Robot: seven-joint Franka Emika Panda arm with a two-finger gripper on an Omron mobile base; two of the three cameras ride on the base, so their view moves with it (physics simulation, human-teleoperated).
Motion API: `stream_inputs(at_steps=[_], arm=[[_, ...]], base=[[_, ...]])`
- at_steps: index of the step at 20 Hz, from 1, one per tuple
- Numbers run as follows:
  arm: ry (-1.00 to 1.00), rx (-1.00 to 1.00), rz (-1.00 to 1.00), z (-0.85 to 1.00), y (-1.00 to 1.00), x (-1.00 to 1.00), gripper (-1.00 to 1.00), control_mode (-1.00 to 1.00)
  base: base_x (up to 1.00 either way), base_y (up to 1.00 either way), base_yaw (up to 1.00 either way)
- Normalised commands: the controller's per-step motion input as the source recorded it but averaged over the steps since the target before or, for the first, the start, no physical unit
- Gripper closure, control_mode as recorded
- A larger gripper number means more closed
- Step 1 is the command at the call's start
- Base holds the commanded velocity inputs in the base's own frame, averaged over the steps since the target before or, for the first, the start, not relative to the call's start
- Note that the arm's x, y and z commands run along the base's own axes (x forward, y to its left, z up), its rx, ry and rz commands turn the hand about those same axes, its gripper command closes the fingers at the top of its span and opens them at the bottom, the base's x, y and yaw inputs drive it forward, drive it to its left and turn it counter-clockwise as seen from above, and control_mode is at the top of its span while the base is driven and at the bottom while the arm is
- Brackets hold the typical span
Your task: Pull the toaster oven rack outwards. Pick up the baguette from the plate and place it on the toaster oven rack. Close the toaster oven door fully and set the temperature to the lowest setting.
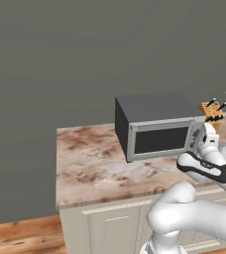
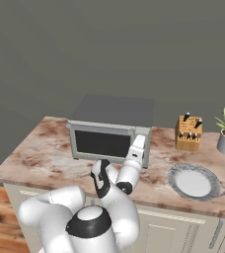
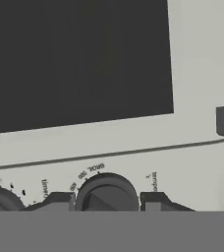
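Toaster oven on counter, door shut. Gripper at oven's knob column, fingers apart, straddling temperature knob; contact not discernible. Plate right of oven, baguette not seen on it

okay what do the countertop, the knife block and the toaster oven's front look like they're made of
Countertop: looks like polished stone, perhaps marble or granite, going by its mottled pink-brown and white veining. Knife block: appears to be light wood, tan with dark handles sticking out. Toaster oven: the front frame looks like brushed metal, pale silver and matte, around a dark window that is probably glass. All rendered, so these are guesses.
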Motion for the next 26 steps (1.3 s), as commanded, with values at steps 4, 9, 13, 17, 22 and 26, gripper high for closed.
stream_inputs(at_steps=[4, 9, 13, 17, 22, 26], arm=[[0.0, -0.06, 0.0, 0.0, -0.01, 0.0, 1.0, -1.0], [0.0, -0.17, 0.0, 0.0, -0.03, 0.0, 1.0, -1.0], [0.0, -0.23, 0.0, 0.0, -0.03, 0.0, 1.0, -1.0], [0.0, -0.24, 0.0, 0.0, -0.03, 0.0, 1.0, -1.0], [0.0, -0.23, 0.0, -0.02, -0.05, 0.0, 1.0, -1.0], [0.0, -0.23, 0.0, -0.05, -0.06, 0.0, 1.0, -1.0]], base=[[0.0, 0.0, 0.0], [0.0, 0.0, 0.0], [0.0, 0.0, 0.0], [0.0, 0.0, 0.0], [0.0, 0.0, 0.0], [0.0, 0.0, 0.0]])
